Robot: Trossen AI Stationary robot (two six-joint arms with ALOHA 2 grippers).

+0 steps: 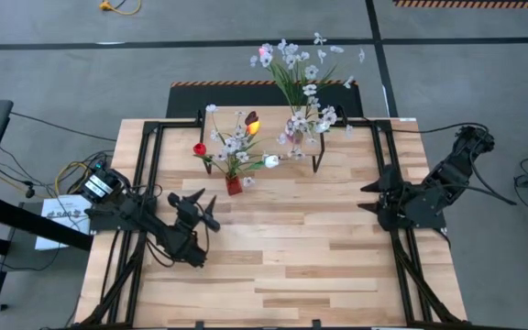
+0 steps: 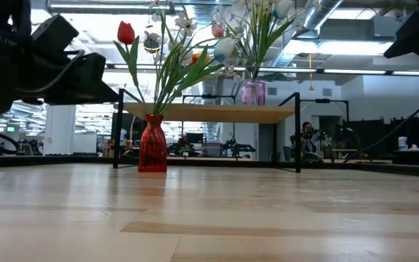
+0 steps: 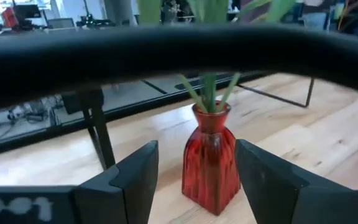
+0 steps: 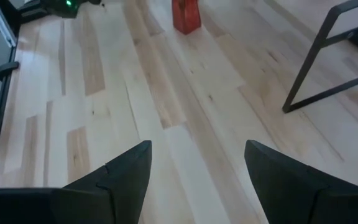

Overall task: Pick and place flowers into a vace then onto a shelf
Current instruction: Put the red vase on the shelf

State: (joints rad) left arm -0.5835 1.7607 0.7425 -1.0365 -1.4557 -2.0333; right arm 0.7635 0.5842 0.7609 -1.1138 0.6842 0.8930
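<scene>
A red glass vase (image 1: 234,184) stands on the table in front of the shelf (image 2: 209,113). It holds tulips and white blossoms (image 1: 232,142) by their green stems (image 3: 209,90). A purple vase (image 2: 253,92) with white sprays (image 1: 301,69) stands on the shelf. My left gripper (image 1: 212,211) is open, level, just left of and nearer than the red vase. In the left wrist view (image 3: 196,148) its fingers frame the vase without touching it. My right gripper (image 1: 367,197) is open and empty over the table's right side; it also shows in the right wrist view (image 4: 197,146).
The shelf's thin dark legs (image 2: 115,131) (image 4: 328,56) stand close behind and beside the red vase (image 2: 152,143). Dark frame rails (image 1: 145,174) run along both table sides. Bare wooden tabletop (image 1: 291,257) lies between the arms and toward the near edge.
</scene>
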